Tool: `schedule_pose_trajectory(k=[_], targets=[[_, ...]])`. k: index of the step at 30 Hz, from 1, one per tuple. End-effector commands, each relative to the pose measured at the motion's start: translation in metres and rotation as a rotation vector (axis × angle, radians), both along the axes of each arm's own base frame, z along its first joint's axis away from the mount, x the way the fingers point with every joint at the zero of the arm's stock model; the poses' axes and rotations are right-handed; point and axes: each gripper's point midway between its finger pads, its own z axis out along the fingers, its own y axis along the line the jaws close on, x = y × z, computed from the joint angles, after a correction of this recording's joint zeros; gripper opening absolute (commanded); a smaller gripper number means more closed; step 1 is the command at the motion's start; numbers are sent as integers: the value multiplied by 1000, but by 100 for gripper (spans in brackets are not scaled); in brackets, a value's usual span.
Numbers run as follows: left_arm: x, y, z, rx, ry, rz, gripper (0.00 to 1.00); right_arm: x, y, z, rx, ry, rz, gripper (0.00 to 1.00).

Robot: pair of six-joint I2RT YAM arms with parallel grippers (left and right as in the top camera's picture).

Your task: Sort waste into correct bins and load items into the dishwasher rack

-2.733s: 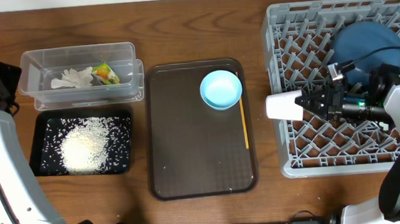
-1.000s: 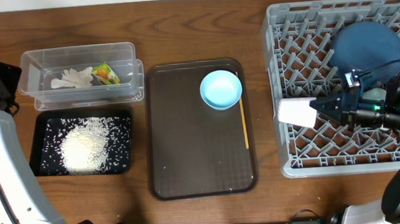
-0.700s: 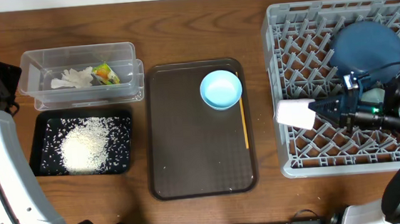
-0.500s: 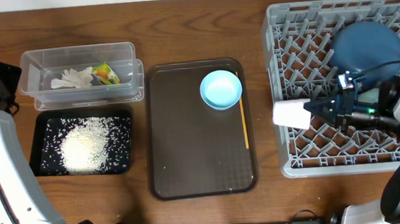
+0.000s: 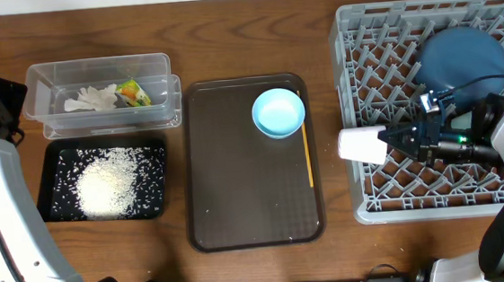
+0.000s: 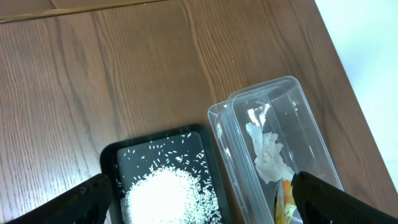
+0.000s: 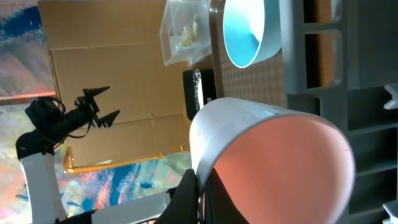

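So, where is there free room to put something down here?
The brown tray is bare below and left of the light-blue dish. The rack is free at its upper-left, beside the dark-blue plate. Crowded: its left edge, where the right gripper holds the pink cup.

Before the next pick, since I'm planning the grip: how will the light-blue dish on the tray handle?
The light-blue dish looks rigid and smooth, so probably slippery. Round and upright, it likely sits stable, yet may slide on the brown tray if pushed.
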Motion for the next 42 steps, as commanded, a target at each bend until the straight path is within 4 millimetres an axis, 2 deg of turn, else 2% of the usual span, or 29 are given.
schedule_pose_trajectory(k=[1, 8, 17, 26, 30, 35, 42], targets=[[-2, 3, 0, 7, 8, 14, 95, -17, -6, -37, -154, 127, 42, 1], [-2, 3, 0, 7, 8, 14, 95, -22, -16, -49, -224, 185, 37, 1], [-2, 3, 0, 7, 7, 14, 95, -32, -43, -70, -348, 298, -7, 1], [-2, 3, 0, 7, 8, 14, 95, -41, -56, -84, -452, 376, -9, 1], [-2, 3, 0, 7, 8, 13, 95, -39, -60, -88, -477, 395, -31, 2], [-2, 3, 0, 7, 8, 14, 95, -31, -65, -85, -489, 386, -56, 3], [-2, 3, 0, 7, 7, 14, 95, -20, -75, -62, -542, 347, -72, 4]])
